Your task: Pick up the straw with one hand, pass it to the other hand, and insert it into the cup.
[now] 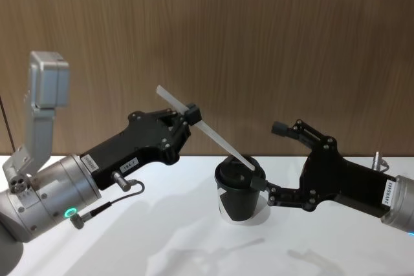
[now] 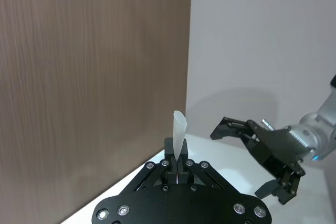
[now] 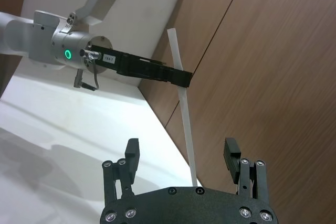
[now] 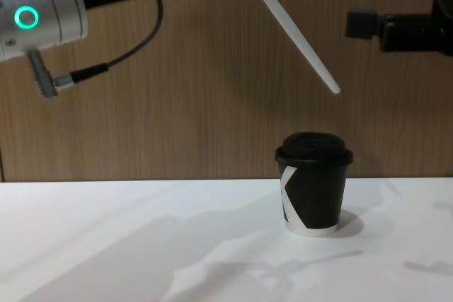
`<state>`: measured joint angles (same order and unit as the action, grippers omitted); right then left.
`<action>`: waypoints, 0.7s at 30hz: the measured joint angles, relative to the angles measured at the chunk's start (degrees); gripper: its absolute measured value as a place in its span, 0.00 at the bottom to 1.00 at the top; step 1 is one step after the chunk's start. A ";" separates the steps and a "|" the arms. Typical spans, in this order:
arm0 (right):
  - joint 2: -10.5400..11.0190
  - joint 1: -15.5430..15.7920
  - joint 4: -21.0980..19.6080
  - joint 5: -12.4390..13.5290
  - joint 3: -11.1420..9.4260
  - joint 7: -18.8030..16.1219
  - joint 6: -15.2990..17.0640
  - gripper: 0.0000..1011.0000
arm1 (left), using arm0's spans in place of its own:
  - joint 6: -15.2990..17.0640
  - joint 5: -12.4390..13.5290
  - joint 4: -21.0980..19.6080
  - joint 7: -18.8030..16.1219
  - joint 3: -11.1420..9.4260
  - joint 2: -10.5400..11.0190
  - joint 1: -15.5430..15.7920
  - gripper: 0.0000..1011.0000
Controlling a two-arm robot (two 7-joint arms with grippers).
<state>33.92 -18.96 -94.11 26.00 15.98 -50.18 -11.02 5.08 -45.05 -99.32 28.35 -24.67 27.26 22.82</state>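
Where the head view looks down, the left gripper (image 1: 192, 113) pinches the straw (image 1: 213, 135) near its upper end. The straw slants down toward the cup (image 1: 238, 198) on the white table (image 1: 162, 224), and the right gripper (image 1: 270, 156) hangs to the cup's right, fingers spread.

From the left wrist, the straw (image 2: 179, 129) stands clamped in that gripper (image 2: 176, 157).

From the right wrist, the straw (image 3: 185, 108) is seen between the right gripper's (image 3: 181, 149) parted fingers, touching neither.

From the chest, the straw's (image 4: 294, 33) lower tip hangs above the cup (image 4: 315, 192), clear of the lid.

Straw (image 1: 213, 135) white; cup (image 4: 315, 196) black, white angular mark, white base rim. Left gripper (image 1: 192, 113) black, wrist (image 1: 58, 189) silver-grey with green ring (image 1: 68, 212) at frame's lower left. Wall (image 1: 272, 30) brown wood-grain; table (image 4: 141, 245) white.
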 joint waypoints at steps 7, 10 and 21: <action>0.00 0.00 0.00 0.00 0.00 0.00 0.00 0.99 | 0.61 4.70 -2.03 -1.35 -1.24 2.08 1.47 0.01; 0.00 0.00 0.00 0.00 0.00 0.00 0.00 0.99 | 1.53 6.62 -2.89 -1.81 -1.71 3.04 2.24 0.01; 0.00 0.00 0.00 0.00 0.00 0.00 0.00 0.99 | 7.73 10.72 -5.50 -2.78 -2.82 5.34 5.62 0.01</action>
<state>33.91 -18.96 -94.11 26.00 15.98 -50.18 -11.03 12.81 -34.34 -104.82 25.57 -27.49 32.61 28.44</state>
